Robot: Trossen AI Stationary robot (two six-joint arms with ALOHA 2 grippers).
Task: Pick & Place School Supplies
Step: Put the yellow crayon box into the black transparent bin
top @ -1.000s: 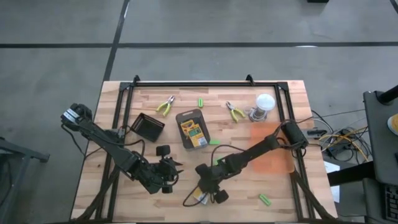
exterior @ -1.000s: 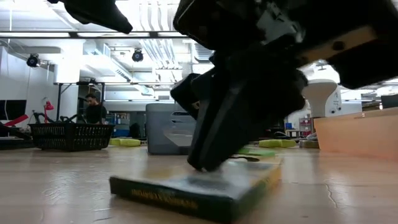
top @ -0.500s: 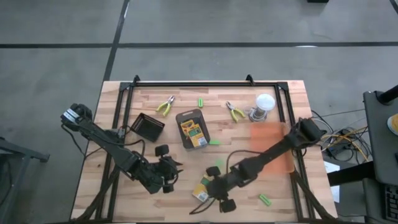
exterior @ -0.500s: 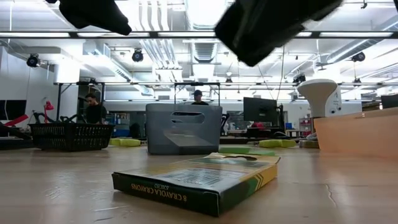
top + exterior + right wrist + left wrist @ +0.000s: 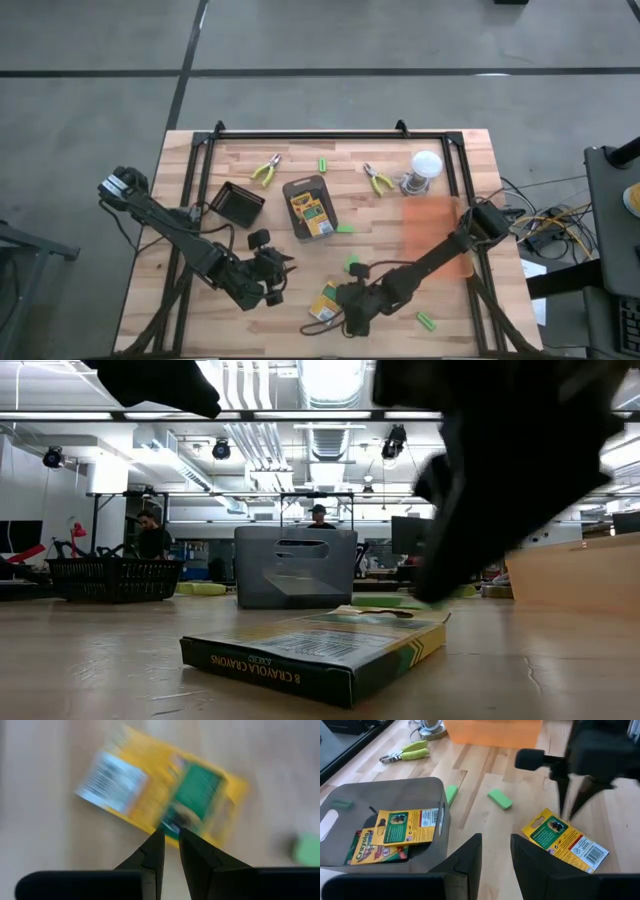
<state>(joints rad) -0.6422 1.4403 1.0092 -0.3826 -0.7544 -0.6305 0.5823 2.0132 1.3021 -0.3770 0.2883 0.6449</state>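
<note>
a: where's the right pincer [image 5: 352, 318]?

b: i see it hovering just above the loose crayon box [image 5: 325, 304] flat on the worktop [image 5: 450, 150], tips nearly together, nothing in them.

a: how will it handle?

b: light, thin card, i judge; it may slide. i'd open wider and pinch across its short edges. my left pincer [image 5: 272, 283] waits beside it, slightly parted, empty.

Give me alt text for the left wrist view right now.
The right gripper, nearly shut and empty, hangs just above a yellow-and-green crayon box lying flat on the wooden table. A grey tray holds two more crayon boxes, with green sticks and pliers beyond.
</note>
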